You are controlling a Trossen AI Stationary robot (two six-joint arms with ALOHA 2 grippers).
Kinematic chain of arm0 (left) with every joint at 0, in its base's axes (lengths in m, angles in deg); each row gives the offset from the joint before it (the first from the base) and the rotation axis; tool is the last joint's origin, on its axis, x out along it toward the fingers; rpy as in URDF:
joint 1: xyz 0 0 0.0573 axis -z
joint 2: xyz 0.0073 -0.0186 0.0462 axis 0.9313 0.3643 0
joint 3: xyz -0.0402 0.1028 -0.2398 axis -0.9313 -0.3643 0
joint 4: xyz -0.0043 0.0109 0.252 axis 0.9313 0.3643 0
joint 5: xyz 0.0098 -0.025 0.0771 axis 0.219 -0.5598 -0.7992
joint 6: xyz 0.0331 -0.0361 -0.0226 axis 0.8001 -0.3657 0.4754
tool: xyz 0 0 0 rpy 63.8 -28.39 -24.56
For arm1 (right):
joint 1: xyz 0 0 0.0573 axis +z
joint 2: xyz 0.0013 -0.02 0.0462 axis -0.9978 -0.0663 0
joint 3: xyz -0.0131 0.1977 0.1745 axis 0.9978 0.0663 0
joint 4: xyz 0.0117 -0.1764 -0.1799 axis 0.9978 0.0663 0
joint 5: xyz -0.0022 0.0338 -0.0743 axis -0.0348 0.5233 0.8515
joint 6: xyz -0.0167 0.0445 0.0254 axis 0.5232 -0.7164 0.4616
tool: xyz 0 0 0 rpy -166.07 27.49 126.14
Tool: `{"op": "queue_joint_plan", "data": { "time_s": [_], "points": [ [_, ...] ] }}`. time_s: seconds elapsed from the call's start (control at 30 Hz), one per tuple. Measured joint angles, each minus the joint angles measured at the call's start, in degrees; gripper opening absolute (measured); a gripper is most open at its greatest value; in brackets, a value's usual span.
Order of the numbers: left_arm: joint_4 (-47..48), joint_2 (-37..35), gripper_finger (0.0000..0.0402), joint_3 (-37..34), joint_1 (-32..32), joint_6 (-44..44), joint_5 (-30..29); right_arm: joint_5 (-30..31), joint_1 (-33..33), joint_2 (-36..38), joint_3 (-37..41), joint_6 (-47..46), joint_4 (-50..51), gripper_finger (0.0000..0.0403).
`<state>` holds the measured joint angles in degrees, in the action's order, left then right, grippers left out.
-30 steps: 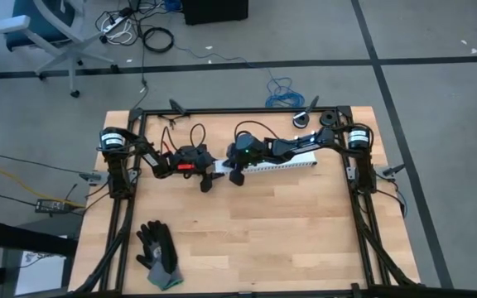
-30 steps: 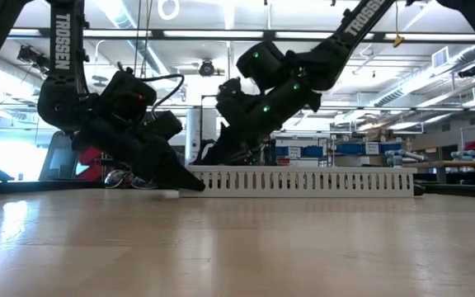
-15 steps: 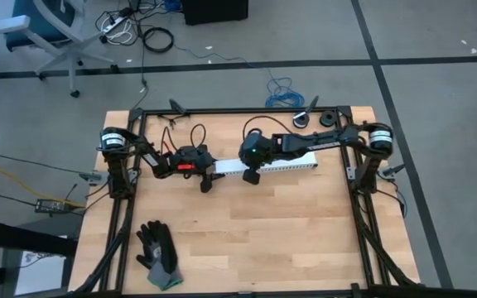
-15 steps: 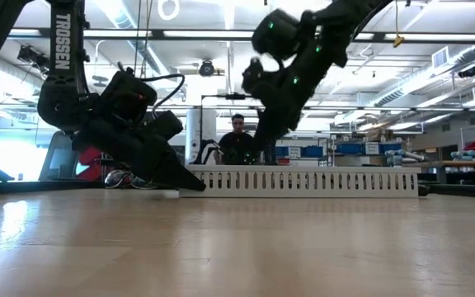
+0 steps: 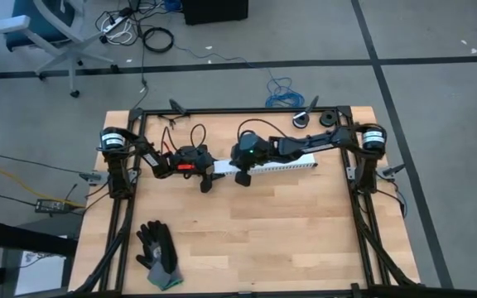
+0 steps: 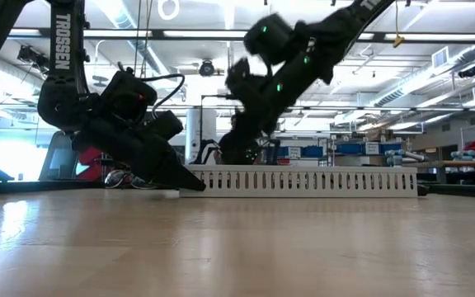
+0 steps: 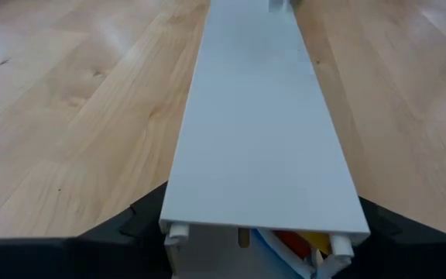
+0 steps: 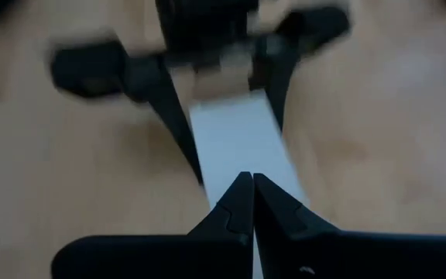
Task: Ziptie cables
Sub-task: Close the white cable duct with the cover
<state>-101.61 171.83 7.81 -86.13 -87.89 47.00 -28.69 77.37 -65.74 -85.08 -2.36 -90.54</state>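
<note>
**A:** So what's changed here? The right gripper (image 5: 243, 177) was swung out further along the white slotted duct (image 5: 284, 165) half a second back, and it's now been brought back toward the left gripper (image 5: 206, 183), roughly where it was a second ago. In the low view it's held tilted, just above the duct's top edge (image 6: 303, 179).

**B:** Anything being carried by it?

**A:** Nope. The right fingers (image 8: 242, 203) are pressed together tip to tip, nothing pinched between them, with the white cover lying straight ahead of them. The left gripper hasn't been moved at all: its fingers (image 7: 142, 219) are spread either side of the duct's end and appear clamped on it.

**B:** And the cables?

**A:** A bit of orange and white cables (image 7: 296, 242) can be made out tucked under the cover, right between the left fingers. The ziptie can't be spotted anywhere.

**B:** So no real progress?

**A:** Probably not. It's judged to be repositioning only; nothing's been tied yet.
</note>
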Motion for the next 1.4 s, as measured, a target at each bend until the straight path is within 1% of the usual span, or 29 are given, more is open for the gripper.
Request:
{"op": "queue_joint_plan", "data": {
  "time_s": [0.17,0.3,0.53,0.6,0.7,0.83,0.97,1.1,1.2,1.3,1.4],
  "points": [
    [0.0,0.0,0.0255,0.0,0.0,-0.2,0.0,1.0,0.6,3.7,-0.1,0.8,2.8,0.0],
    [-0.1,0.0,0.0255,0.0,0.0,-0.3,-0.1,2.1,1.7,5.6,-0.1,1.2,2.8,0.0],
    [-0.4,0.0,0.0257,0.0,0.3,-4.1,-0.1,2.2,2.9,6.0,-0.1,0.9,3.7,0.0],
    [-0.4,0.0,0.0265,0.0,0.3,-4.1,-0.1,2.3,3.1,6.0,-0.1,0.1,5.0,0.0],
    [0.5,0.1,0.0287,0.0,0.5,-4.3,-0.3,2.3,3.4,6.0,-0.1,-0.5,5.9,0.0],
    [0.2,0.1,0.0325,0.0,1.1,-4.2,-3.0,2.5,4.0,6.0,-0.1,-0.8,5.9,0.0],
    [-1.0,0.1,0.0353,0.0,1.4,-4.0,-4.9,4.4,4.6,6.0,-0.1,-0.9,6.2,0.0],
    [-0.3,0.1,0.0361,0.0,1.4,-4.3,-4.9,6.4,5.1,6.0,-0.2,-1.3,8.1,0.0],
    [0.7,0.0,0.0362,0.0,1.4,-5.5,-4.5,6.7,5.2,6.0,-0.2,-1.5,10.7,0.0],
    [1.1,-0.8,0.0363,-0.3,1.3,-5.8,-1.6,6.7,5.1,6.0,-0.2,-2.6,12.8,0.0],
    [1.9,-3.4,0.0363,-1.2,1.4,-5.7,0.7,6.7,5.1,6.0,-0.2,-2.7,13.7,0.0]
  ]
}}
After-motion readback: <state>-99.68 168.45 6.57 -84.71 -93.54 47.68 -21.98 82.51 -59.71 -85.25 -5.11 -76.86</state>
